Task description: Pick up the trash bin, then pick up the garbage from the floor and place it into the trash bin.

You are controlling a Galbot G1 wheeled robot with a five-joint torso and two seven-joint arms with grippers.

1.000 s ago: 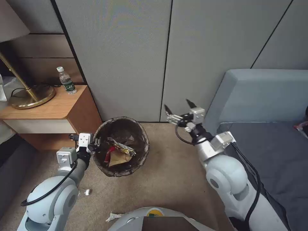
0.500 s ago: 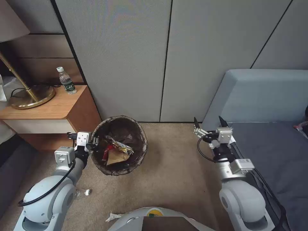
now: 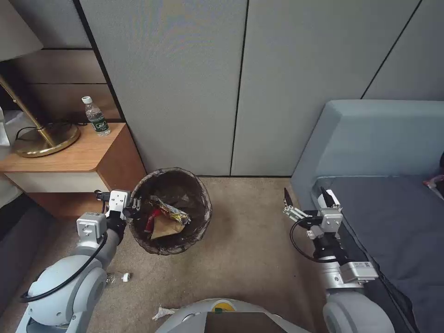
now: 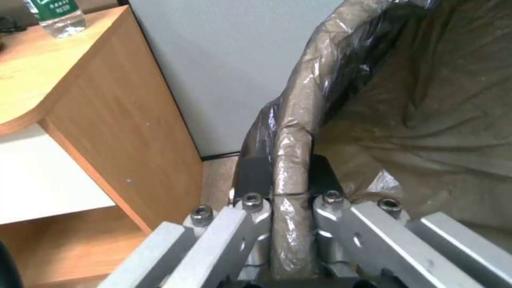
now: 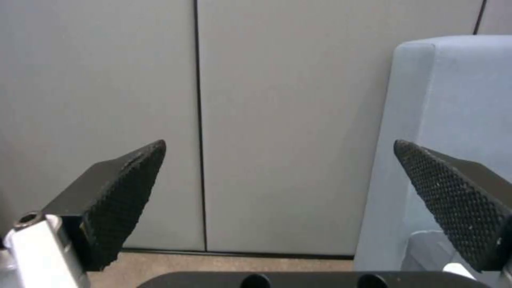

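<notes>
The trash bin (image 3: 172, 182), lined with a crinkled dark bag, hangs tilted at my left gripper (image 3: 135, 204), which is shut on its near-left rim. The left wrist view shows that gripper (image 4: 289, 176) with both black fingers pressed against the bag-covered rim (image 4: 307, 108). Inside the bin lies garbage (image 3: 165, 220): a brown paper scrap, a red piece and a gold wrapper. On the floor (image 3: 249, 245) a small plastic bottle with a white cap (image 3: 118, 277) lies by my left arm, and a white tissue (image 3: 163, 313) sits near my base. My right gripper (image 3: 308, 198) is open and empty beside the bed, its fingers (image 5: 120, 188) spread wide.
A wooden nightstand (image 3: 69, 159) stands left of the bin with an upright green-labelled bottle (image 3: 95, 116) and a brass lamp base (image 3: 44, 138). A grey-blue bed (image 3: 397, 217) fills the right side. Grey wall panels (image 3: 240, 83) close the back. Bare carpet lies between bin and bed.
My right arm has pulled back from beside the bin to the bed's edge, gripper still open. My left gripper and the bin have shifted slightly left.
</notes>
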